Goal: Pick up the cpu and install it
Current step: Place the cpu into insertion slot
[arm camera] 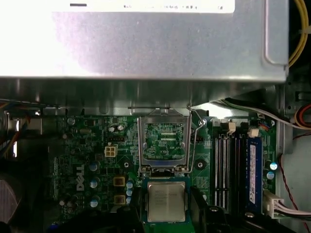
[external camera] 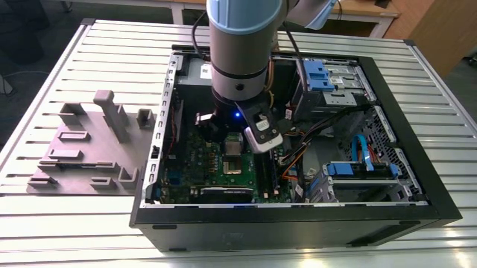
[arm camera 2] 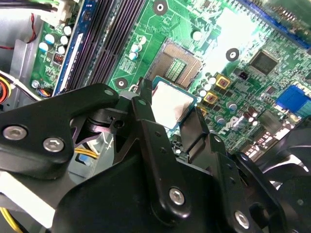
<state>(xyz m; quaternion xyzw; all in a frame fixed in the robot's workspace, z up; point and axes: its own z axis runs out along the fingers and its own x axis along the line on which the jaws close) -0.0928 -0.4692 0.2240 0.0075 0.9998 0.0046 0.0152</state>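
Second wrist view: the black two-finger end effector (arm camera 2: 169, 116) is clamped narrowly on two opposite edges of the small flat square cpu with a silvery-grey metal top (arm camera 2: 171, 102). It holds the chip over the green motherboard (arm camera 2: 175, 24), just beside the open gold-pinned socket (arm camera 2: 179, 65). The chip is judged light, stiff and thin, its underside probably fragile, so edge holds suit it. Room inside the open black computer case (external camera: 298, 226) on the slatted metal desk (external camera: 67, 229) looks tight

White lettering stands on the motherboard (arm camera: 87, 145) (otherwise nothing legible).
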